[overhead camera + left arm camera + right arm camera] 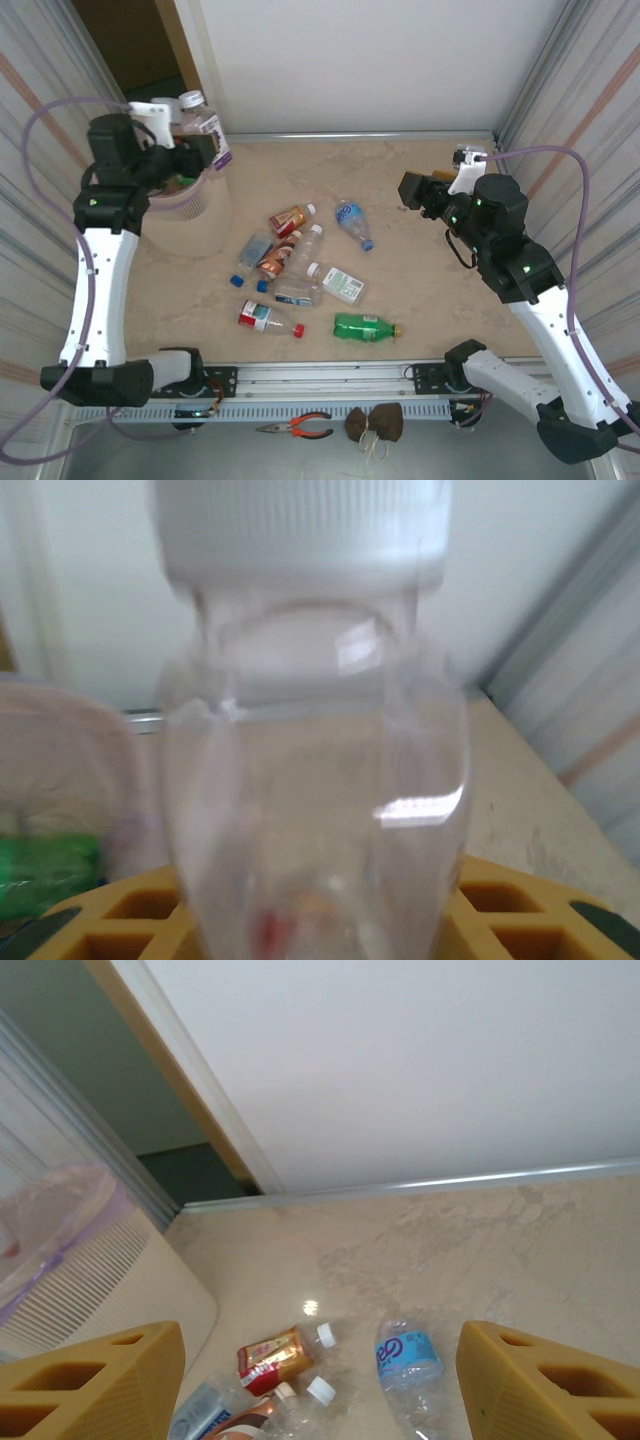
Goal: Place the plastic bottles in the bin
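My left gripper (207, 150) is shut on a clear bottle with a white cap (203, 122), holding it above the beige bin (190, 220) with its pink liner. Close up, that bottle (315, 780) stands between the yellow fingers (520, 910), and the bin's rim (60, 770) lies to the left. Several bottles lie mid-table: a red-gold one (290, 219), a blue-labelled one (352, 222), a green one (365, 326) and a red-capped one (265, 318). My right gripper (410, 190) hangs open and empty, right of the pile. Between its fingers (100, 1390) lie the red-gold bottle (272, 1355) and the blue-labelled bottle (408, 1355).
Pliers (297, 428) and a brown bundle (375, 422) lie on the near ledge below the rail. Ribbed walls close in both sides, and a doorway opens behind the bin. Bare tabletop stretches between the pile and the right arm.
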Robot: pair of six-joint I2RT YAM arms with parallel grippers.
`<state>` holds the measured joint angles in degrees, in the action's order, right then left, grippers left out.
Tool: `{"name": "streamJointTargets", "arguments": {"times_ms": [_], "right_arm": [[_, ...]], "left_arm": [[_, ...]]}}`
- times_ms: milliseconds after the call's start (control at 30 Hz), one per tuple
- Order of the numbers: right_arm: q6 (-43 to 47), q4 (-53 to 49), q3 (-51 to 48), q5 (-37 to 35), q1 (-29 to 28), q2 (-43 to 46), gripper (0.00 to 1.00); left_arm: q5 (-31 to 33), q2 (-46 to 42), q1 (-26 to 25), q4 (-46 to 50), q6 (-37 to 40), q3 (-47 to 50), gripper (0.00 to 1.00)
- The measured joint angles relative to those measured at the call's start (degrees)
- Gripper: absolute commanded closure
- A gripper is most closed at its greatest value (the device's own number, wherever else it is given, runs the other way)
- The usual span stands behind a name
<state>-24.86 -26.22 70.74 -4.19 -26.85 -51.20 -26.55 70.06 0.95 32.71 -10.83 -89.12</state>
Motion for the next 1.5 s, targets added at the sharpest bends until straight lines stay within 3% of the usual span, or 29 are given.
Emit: {"name": "streamJointTargets", "arguments": {"times_ms": [167, 367, 900, 1067, 1267, 1500], "right_arm": [[0.0, 0.0, 0.0, 0.1, 0.0, -0.2, 0.29], [0.0, -0.1, 0.0, 0.1, 0.0, -0.2, 0.29], [0.0, -0.5, 0.0, -0.1, 0.4, 0.1, 0.29], [0.0, -0.5, 0.0, -0.1, 0.7, 0.1, 0.29], [0.0, -0.9, 0.0, -0.1, 1.1, 0.1, 0.29], [0.0, -1.1, 0.0, -0.1, 1.5, 0.1, 0.29]], "left_arm": [[-3.5, 0.8, 10.4, -4.4, -10.7, 2.2, 0.57], [-3.6, 5.0, 15.2, -7.7, -22.6, 3.5, 0.61], [11.0, 18.3, 16.7, -5.9, -50.4, 2.4, 0.62], [14.7, 21.9, 15.9, -6.0, -55.6, 0.5, 0.60], [17.2, 24.2, 14.8, -6.7, -59.2, -2.0, 0.54], [19.1, 25.4, 14.5, -9.0, -61.0, -2.4, 0.33]]}}
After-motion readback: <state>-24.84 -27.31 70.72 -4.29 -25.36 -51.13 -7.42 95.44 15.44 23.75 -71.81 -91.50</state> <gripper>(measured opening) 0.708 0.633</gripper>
